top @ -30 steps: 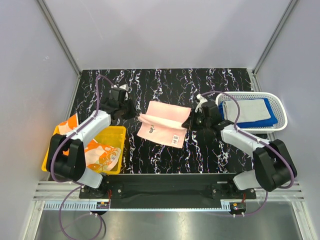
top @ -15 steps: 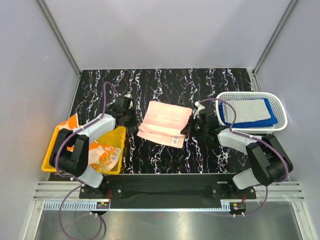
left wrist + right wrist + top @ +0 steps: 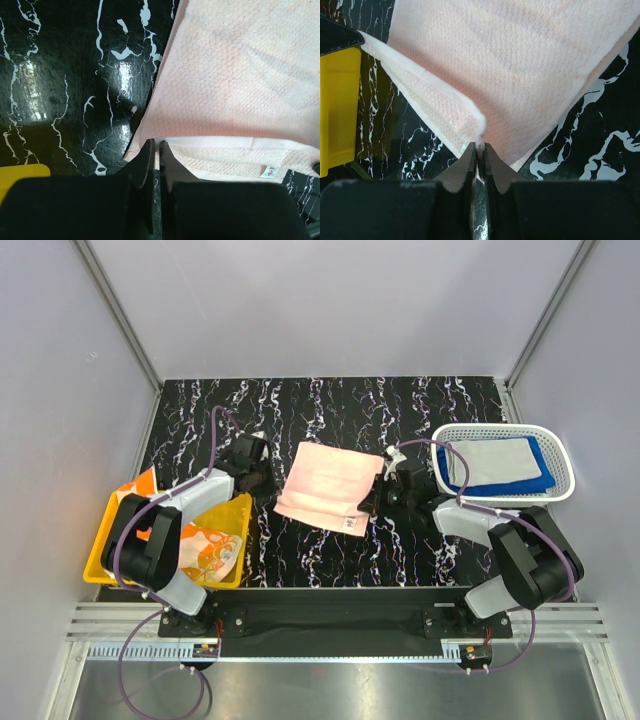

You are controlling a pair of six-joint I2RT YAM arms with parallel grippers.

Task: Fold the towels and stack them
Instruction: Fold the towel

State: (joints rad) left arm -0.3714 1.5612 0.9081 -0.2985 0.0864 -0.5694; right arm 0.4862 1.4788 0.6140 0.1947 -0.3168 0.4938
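The pale pink towel [image 3: 328,483] lies folded in the middle of the black, white-veined table [image 3: 420,400], its long sides slanting from far left to near right. A second layer shows along its near edge, and a small white label [image 3: 352,518] sits at the near right corner.

The left gripper [image 3: 265,480] is low over the table at the towel's left edge. In the left wrist view its fingers [image 3: 150,160] are pressed together, with the tips just at the towel's near left corner. Whether any cloth is caught between them cannot be told.

The right gripper [image 3: 370,500] is at the towel's near right corner. In the right wrist view its fingers [image 3: 492,170] stand almost together and pinch the very tip of the folded corner, with a pale strip showing in the slit.

Just beside the left arm, at the table's near left edge, stands a yellow bin [image 3: 240,502] holding a crumpled orange-and-white towel [image 3: 200,545]. It is close to the pink towel's left side but apart from it.

At the right edge of the table sits a white perforated basket [image 3: 560,455]. In it an off-white towel [image 3: 492,460] lies folded on a royal blue towel [image 3: 535,480], well apart from the pink one.
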